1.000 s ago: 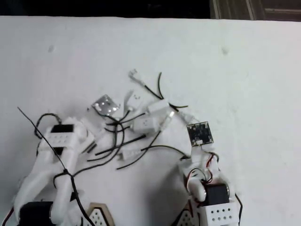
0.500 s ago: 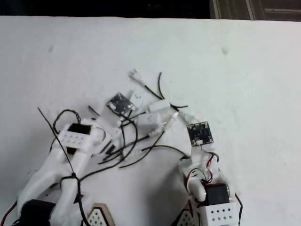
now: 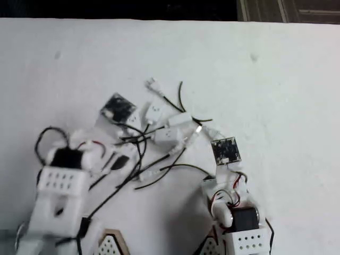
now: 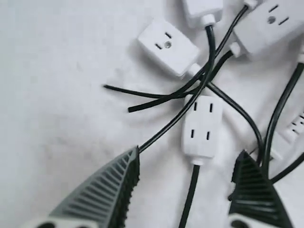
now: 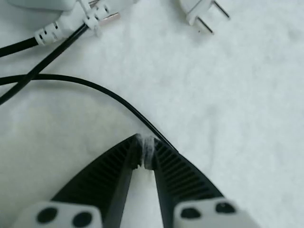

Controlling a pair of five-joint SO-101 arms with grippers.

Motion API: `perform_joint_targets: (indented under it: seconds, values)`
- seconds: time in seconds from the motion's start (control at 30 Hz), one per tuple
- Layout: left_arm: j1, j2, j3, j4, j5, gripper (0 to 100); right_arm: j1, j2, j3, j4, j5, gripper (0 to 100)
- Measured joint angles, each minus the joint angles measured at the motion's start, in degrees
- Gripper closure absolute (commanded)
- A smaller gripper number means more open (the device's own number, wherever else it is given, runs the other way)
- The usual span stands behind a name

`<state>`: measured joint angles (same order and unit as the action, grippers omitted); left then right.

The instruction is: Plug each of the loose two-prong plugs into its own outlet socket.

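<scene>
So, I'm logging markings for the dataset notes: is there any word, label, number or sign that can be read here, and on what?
No text can be read.
Double socket and single socket: white faces with slots, no print.
Plug: no marking shows.
Dark square board: too small to read, if it bears anything.
</scene>
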<state>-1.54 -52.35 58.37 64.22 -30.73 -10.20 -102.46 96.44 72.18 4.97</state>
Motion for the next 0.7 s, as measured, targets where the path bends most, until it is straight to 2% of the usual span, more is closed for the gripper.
perform_joint_targets:
  seconds: [0.13,0.33,0.43,0.57,0.7]
  values:
    - [-6.7,-9.6,0.4,5.1,-2.8,69,0.0,0.0,0.0,0.0,0.0,98.1]
    - [-17.0,-21.7,9.8,5.1,-4.0,72,0.0,0.0,0.0,0.0,0.0,98.1]
    - [-19.0,-27.8,15.9,4.0,-4.0,83,0.0,0.0,0.0,0.0,0.0,98.1]
    - [-19.5,-36.1,22.5,3.8,-0.4,97,0.0,0.0,0.0,0.0,0.0,98.1]
    - [-19.6,-45.0,27.5,3.8,4.2,97,0.0,0.0,0.0,0.0,0.0,98.1]
